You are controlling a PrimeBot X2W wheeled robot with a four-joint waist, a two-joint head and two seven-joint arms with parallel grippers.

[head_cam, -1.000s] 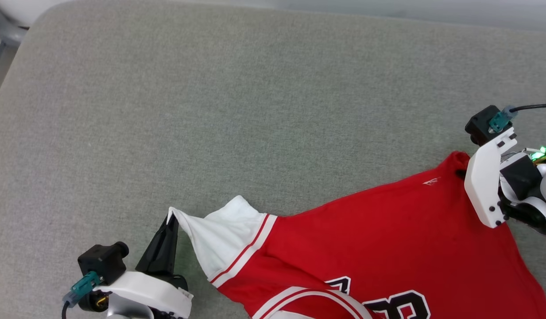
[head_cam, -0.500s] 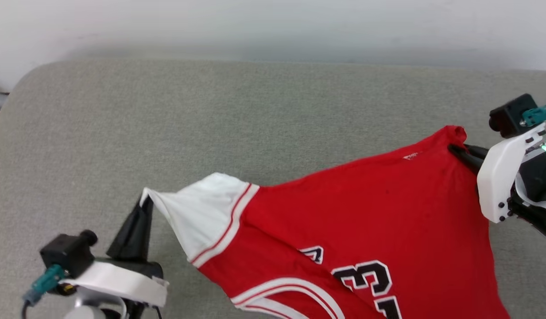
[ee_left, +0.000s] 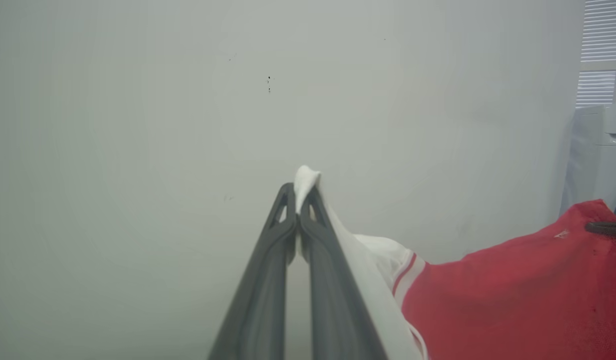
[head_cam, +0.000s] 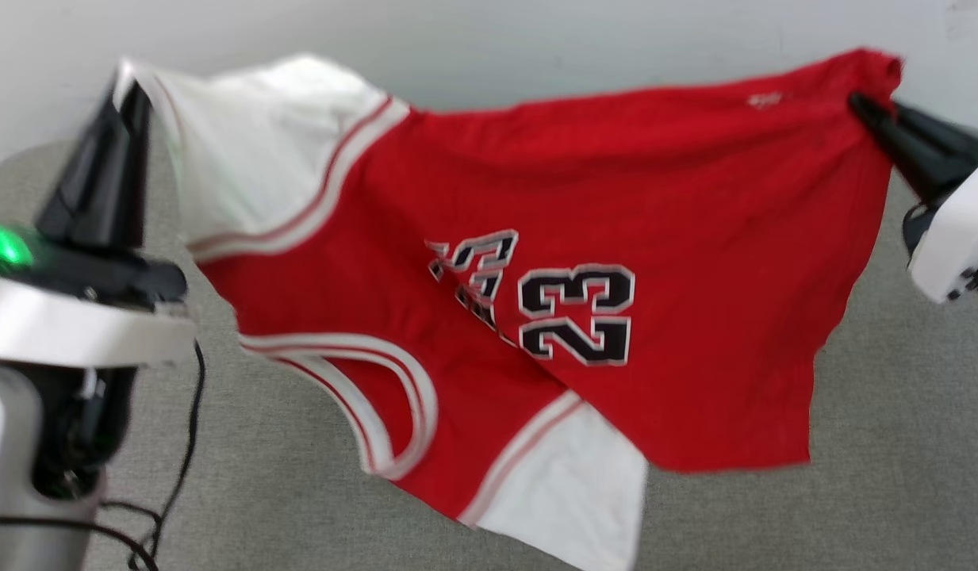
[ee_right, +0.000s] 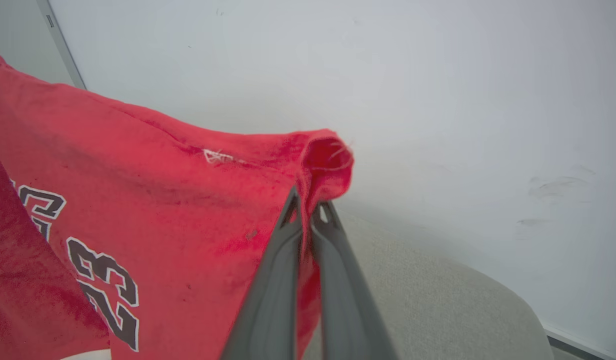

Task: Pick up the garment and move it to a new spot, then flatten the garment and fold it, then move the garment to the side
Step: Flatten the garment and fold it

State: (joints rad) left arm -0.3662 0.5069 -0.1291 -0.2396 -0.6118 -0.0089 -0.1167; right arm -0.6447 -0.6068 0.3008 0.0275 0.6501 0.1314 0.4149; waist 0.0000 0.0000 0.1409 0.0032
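In the head view the garment (head_cam: 536, 198) hangs spread in the air above the grey cushion (head_cam: 893, 444), stretched between both arms, its black number 23 (head_cam: 576, 313) facing the camera. The left gripper (head_cam: 128, 87) is above the cushion's left end with its fingers clamped on the tip of a white sleeve (head_cam: 251, 151). The right gripper (head_cam: 861, 103) is above the cushion's right end, pinching a red hem corner. The second white sleeve (head_cam: 568, 492) droops lowest toward the cushion, and whether it brushes the fabric cannot be told. In the left wrist view, the left gripper (ee_left: 300, 192) has its two dark fingers pressed together on a white nub of sleeve. The red body (ee_left: 512, 290) trails off to the side in front of the pale wall (ee_left: 138, 125) that rises behind the cushion. In the right wrist view, the right gripper (ee_right: 308, 197) is closed on a rolled red corner beside the small white hem logo (ee_right: 215, 156), with the cushion (ee_right: 437, 300) below. The step in hand looks like the first one — the lift and carry to a new spot. The next move probably calls for lowering both arms together onto the cushion while keeping the top edge taut, so the cloth lands flat — the hanging sleeve could fold under if it touches down first.
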